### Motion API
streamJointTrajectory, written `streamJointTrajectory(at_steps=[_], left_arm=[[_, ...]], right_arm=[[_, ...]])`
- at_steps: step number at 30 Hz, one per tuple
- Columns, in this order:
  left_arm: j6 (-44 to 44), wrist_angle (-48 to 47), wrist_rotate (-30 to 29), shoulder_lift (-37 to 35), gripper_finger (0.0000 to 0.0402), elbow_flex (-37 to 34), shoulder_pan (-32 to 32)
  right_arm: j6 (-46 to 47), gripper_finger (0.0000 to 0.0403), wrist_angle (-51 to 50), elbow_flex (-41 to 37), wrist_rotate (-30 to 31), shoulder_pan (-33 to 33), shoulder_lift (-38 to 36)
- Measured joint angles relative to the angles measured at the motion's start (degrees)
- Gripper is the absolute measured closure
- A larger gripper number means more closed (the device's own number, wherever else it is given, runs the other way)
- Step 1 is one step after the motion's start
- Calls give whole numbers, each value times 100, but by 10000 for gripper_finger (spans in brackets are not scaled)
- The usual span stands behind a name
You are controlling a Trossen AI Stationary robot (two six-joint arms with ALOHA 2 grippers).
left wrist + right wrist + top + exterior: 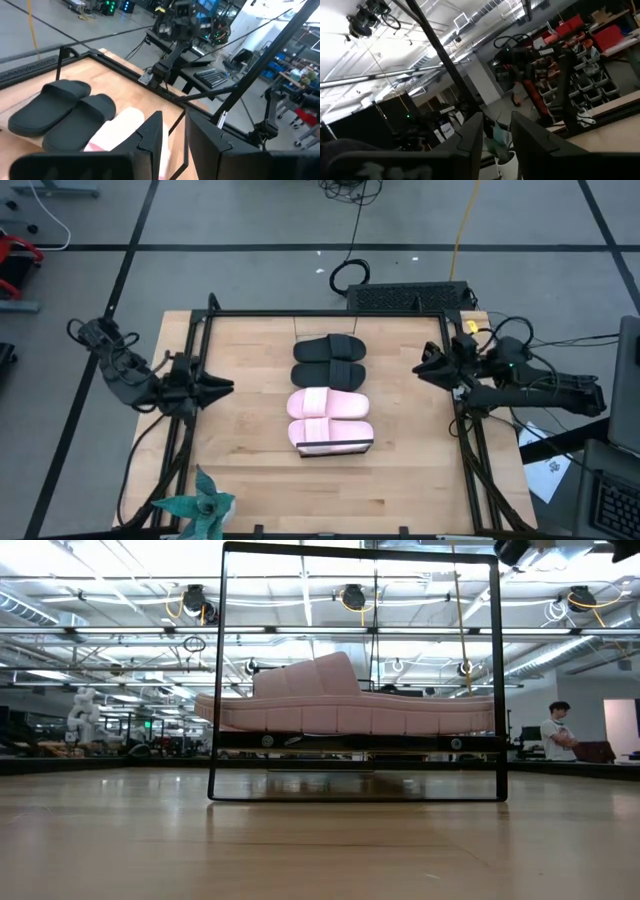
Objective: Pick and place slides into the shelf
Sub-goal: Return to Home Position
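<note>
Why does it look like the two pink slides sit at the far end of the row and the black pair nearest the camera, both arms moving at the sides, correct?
Reversed order. In the high view the black slides lie at the far end of the row and the pink slides at the near end, the nearest one filling the low view. The left gripper and right gripper are moving at the sides.

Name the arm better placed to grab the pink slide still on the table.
Left, narrowly: left gripper sits nearly level with that pink slide; right gripper lines up with the black slides instead.
</note>
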Motion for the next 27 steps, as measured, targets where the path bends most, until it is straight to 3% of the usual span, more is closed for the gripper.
streamJointTrajectory(at_steps=[9,15,18,23,27], left_arm=[[-104,1171,550,-433,314,-1619,604],[6,1170,549,-936,314,-2108,729],[165,1138,362,-1167,314,-2270,729],[122,700,230,-1510,314,-2481,729],[-7,677,113,-1787,314,-2771,731]], right_arm=[[-606,310,-1047,-2,-170,-2,-154],[-1301,310,-1407,-140,-147,-7,-284],[-1363,310,-1299,-630,19,-47,-493],[-1036,310,-217,-1683,113,-320,-1037],[-522,310,336,-2313,-392,-662,-1469]])
